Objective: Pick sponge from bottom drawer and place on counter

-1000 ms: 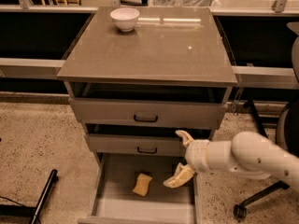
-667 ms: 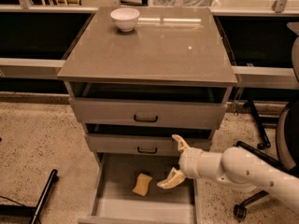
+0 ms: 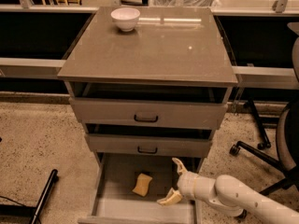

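Note:
The pale-yellow sponge (image 3: 142, 185) lies on the floor of the open bottom drawer (image 3: 114, 190), left of centre. My gripper (image 3: 174, 181) is open, low inside the drawer, just to the right of the sponge and apart from it. One fingertip (image 3: 178, 163) points up near the middle drawer's front; the other (image 3: 169, 199) lies near the drawer floor. The white arm reaches in from the lower right. The glossy grey-brown counter (image 3: 154, 45) tops the cabinet.
A white bowl (image 3: 125, 18) stands at the counter's far left corner. Two shallower drawers with black handles (image 3: 145, 119) sit above the open one. An office chair base (image 3: 261, 146) stands at the right. A black rod (image 3: 44, 195) lies on the floor at the left.
The gripper has moved down, deeper into the bottom drawer and closer to the sponge. The sponge has not moved.

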`<state>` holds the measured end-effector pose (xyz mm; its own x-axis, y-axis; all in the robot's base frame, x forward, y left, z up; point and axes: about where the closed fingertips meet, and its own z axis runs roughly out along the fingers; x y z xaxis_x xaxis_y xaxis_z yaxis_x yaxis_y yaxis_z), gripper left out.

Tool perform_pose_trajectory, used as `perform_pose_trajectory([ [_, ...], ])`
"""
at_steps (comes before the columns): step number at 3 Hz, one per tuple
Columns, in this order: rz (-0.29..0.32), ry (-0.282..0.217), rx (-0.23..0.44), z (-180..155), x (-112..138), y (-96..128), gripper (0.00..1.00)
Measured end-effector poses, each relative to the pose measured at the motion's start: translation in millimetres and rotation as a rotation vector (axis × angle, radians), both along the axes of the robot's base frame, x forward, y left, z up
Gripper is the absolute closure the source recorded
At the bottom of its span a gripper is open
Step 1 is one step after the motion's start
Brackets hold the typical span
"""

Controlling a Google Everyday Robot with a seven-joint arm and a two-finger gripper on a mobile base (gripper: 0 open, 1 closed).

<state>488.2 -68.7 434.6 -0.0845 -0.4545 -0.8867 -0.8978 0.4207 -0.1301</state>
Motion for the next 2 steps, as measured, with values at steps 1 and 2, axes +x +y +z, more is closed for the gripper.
perform_pose_trajectory([
  [1, 0.035, -0.012, 0.094, -28.8, -8.4, -5.3, 0.00],
  [2, 0.084, 0.001, 0.131, -26.0, -20.1, 5.1, 0.00],
])
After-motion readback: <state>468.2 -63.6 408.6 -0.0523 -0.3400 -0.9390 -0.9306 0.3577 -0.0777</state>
